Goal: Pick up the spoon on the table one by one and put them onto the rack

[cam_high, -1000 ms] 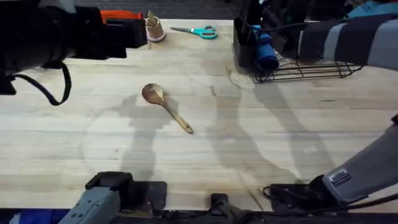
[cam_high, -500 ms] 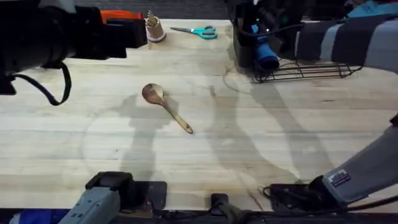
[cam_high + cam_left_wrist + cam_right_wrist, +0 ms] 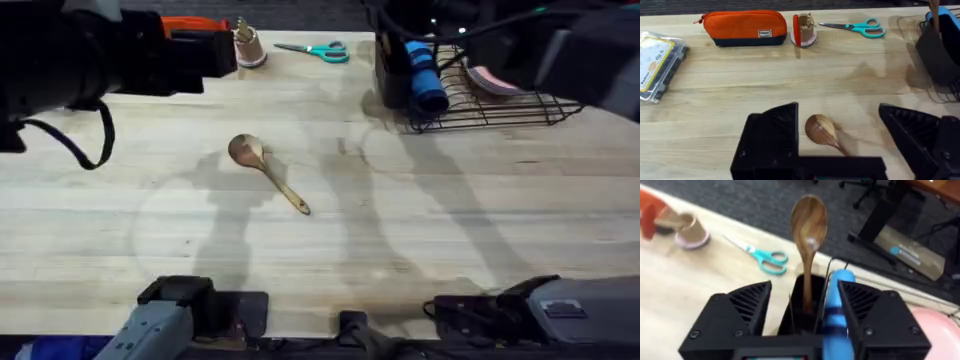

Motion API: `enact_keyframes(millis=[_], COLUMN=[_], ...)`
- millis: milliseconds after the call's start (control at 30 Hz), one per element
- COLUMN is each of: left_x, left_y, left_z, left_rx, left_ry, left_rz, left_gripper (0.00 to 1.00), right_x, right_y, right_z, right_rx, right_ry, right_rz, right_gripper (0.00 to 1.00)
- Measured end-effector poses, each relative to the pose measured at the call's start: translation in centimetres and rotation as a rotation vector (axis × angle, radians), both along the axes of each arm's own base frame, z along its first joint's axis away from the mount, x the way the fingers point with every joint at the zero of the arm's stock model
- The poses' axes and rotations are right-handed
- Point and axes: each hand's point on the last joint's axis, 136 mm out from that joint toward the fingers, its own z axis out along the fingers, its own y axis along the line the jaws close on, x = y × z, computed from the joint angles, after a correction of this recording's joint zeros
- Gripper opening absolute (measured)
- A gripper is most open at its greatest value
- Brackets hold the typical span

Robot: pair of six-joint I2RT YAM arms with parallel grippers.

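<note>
One wooden spoon (image 3: 266, 172) lies on the table (image 3: 450, 220), bowl toward the far left, handle toward the near right. In the left wrist view its bowl (image 3: 821, 131) shows between the spread fingers of my open left gripper (image 3: 840, 132), which hangs above it with nothing held. The black wire rack (image 3: 500, 112) stands at the far right, its tall black holder (image 3: 392, 78) on the left end. Another spoon (image 3: 809, 227) stands upright in that holder, bowl up. My right gripper (image 3: 805, 312) is open above it, its fingers apart from the handle.
Along the far edge lie an orange pencil case (image 3: 745, 27), a small wooden item (image 3: 804, 30), teal scissors (image 3: 855, 27) and a plastic box (image 3: 657, 60). A blue object (image 3: 425, 82) and a pink one (image 3: 490, 80) sit in the rack.
My right arm has drawn back and up from the holder toward the right, uncovering the pink object in the rack. The left arm and the spoon on the table have not moved.
</note>
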Motion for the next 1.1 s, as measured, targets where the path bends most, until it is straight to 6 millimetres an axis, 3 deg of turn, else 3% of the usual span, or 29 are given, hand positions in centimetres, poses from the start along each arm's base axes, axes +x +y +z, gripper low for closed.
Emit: enact_keyframes(millis=[200,400,833,1100], left_x=[0.0,0.0,-0.2,-0.2], left_y=[0.0,0.0,0.0,0.0], left_z=[0.0,0.0,-0.3,-0.3], left_rx=[0.000,0.000,0.000,0.000], left_ry=[0.000,0.000,0.015,0.015], left_rz=[0.000,0.000,0.000,0.000], left_gripper=[0.994,0.993,0.993,0.993], right_x=[-4.2,-8.3,-17.3,-19.5], right_y=[-1.0,-2.6,-6.0,-6.1], right_z=[1.4,2.6,2.2,1.5], right_rx=[-0.037,-0.060,-0.064,-0.046], right_ry=[0.080,0.140,0.324,0.392], right_rz=[0.014,0.015,-0.012,0.010], right_gripper=[0.990,0.997,0.997,0.997])
